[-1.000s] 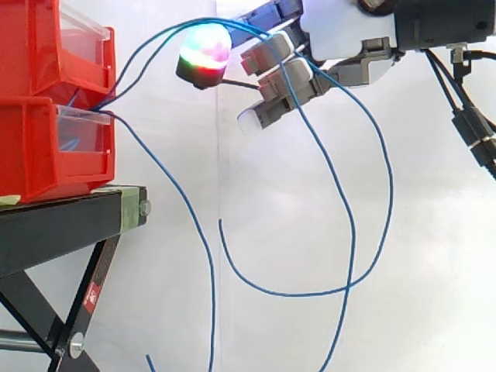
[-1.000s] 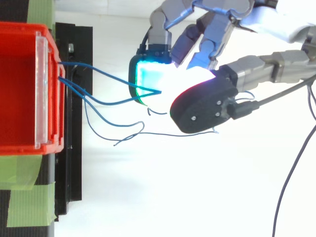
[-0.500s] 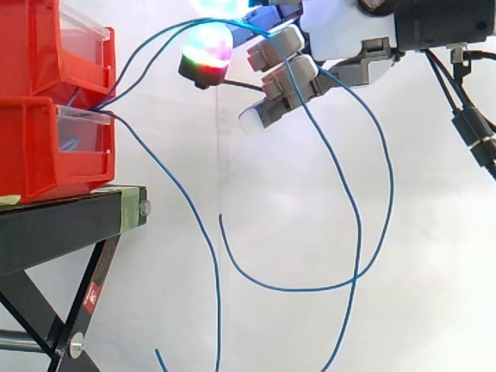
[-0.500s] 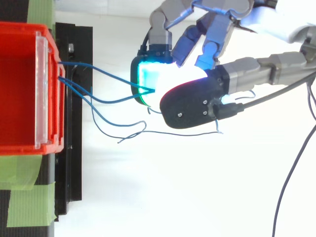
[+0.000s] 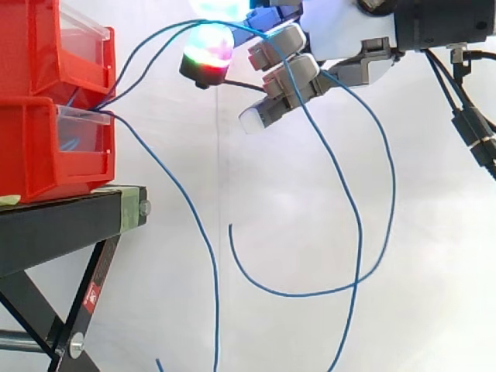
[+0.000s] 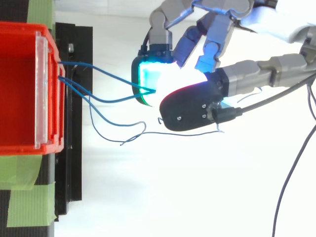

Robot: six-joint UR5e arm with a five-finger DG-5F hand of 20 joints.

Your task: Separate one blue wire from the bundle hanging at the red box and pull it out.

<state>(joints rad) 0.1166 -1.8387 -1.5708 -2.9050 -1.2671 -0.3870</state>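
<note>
Two blue wires [image 5: 302, 295] loop below the hand [image 5: 341, 43]; from above, seemingly pinched.

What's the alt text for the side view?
A robot hand at top right holds blue wires that arc up from stacked red bins on a black stand at left. The wires drape over its fingers and hang in long loops before a white curtain.
</note>
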